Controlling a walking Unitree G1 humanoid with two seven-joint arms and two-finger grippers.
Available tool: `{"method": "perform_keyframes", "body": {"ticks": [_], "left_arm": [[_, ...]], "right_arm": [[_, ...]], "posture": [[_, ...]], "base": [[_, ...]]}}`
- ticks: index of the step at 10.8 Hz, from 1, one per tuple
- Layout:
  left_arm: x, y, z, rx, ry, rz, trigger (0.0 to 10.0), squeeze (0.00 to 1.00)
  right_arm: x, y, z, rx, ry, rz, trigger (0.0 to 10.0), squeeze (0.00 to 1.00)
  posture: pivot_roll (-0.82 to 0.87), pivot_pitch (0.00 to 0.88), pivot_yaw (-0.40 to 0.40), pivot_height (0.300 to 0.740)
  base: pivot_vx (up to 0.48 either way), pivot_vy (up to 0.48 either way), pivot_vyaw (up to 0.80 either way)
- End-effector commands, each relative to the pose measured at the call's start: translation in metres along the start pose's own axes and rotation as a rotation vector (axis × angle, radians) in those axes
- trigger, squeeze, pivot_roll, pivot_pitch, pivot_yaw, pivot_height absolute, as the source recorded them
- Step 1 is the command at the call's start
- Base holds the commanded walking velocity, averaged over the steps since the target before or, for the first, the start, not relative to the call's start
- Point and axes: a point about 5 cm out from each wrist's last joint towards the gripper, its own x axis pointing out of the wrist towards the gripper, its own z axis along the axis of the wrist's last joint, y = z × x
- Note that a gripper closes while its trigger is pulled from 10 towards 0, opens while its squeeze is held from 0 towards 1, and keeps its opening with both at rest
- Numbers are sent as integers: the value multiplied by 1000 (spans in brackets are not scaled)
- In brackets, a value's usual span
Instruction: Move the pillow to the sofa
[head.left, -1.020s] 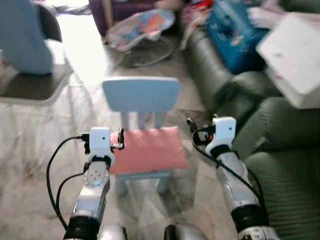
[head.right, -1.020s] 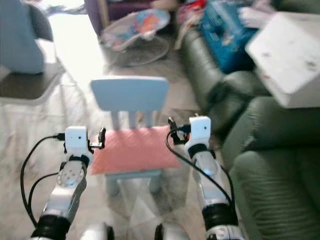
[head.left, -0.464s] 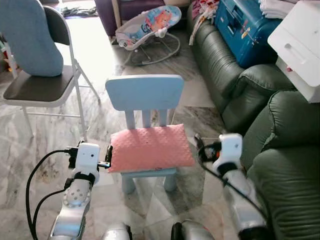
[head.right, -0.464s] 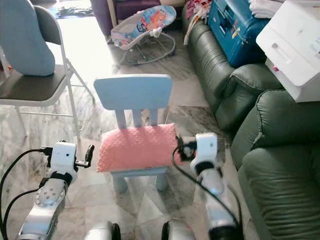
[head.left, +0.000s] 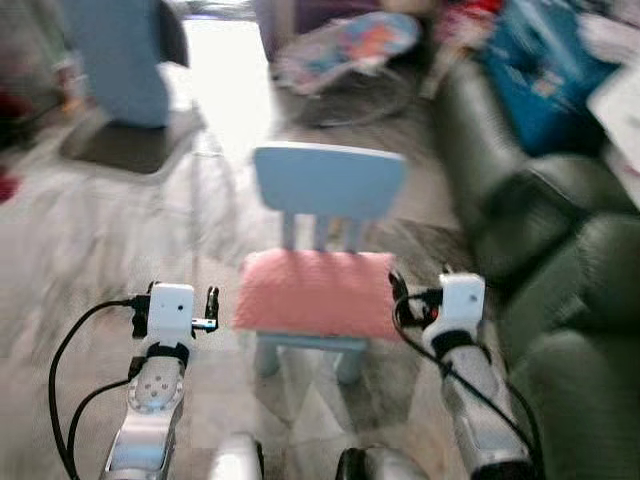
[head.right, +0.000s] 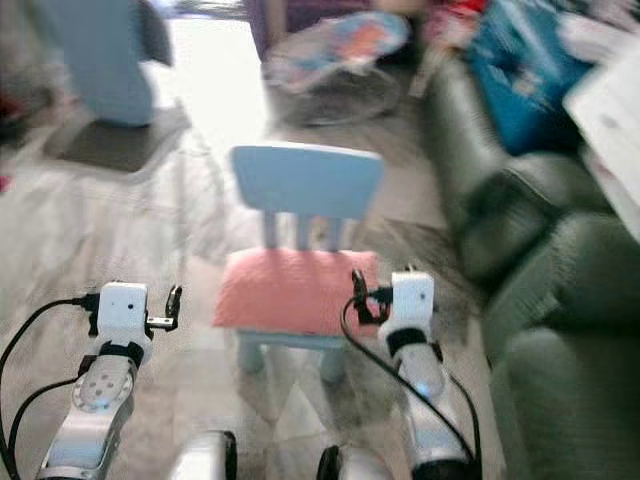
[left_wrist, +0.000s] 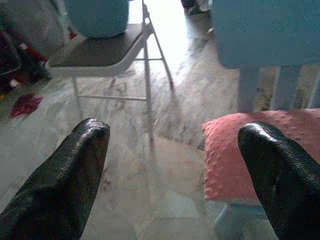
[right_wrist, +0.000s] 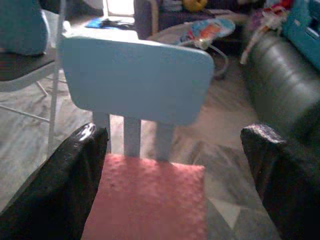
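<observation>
A pink pillow (head.left: 315, 292) lies flat on the seat of a small light-blue chair (head.left: 330, 182) in front of me. The dark green sofa (head.left: 560, 290) stands to the right. My left gripper (left_wrist: 172, 175) is open and hangs just left of the pillow's left edge, level with the seat. The pillow's corner (left_wrist: 235, 160) lies ahead of its fingers (left_wrist: 70, 175). My right gripper (right_wrist: 177, 200) is open at the pillow's right side, and the pillow (right_wrist: 150, 200) and chair back (right_wrist: 135, 80) lie straight ahead between its fingers (right_wrist: 280, 175). Neither gripper touches the pillow.
A folding chair (head.left: 130, 140) with a blue cushion leaning on it stands at the back left. A baby bouncer (head.left: 345, 55) sits on the floor beyond the small chair. A blue suitcase (head.left: 545, 75) rests on the sofa at the back right. The floor is marbled tile.
The camera has turned left, shifting the whole scene to the right and blurring it. Both grippers stay at the pillow's two sides, still open.
</observation>
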Motion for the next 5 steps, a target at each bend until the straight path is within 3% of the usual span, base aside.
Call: {"method": "perform_keyframes", "body": {"ticks": [1,5], "left_arm": [[0,0,2,-3,-2,11,10000,0],[3,-8,4,-51,-10,-40,10000,0]], "right_arm": [[1,-5,-3,22,16,-21,10000,0],[6,-11,-1,26,14,-62,10000,0]], "posture": [[2,94,-54,740],[-16,101,-50,740]], "base": [[0,0,0],[0,0,0]]}}
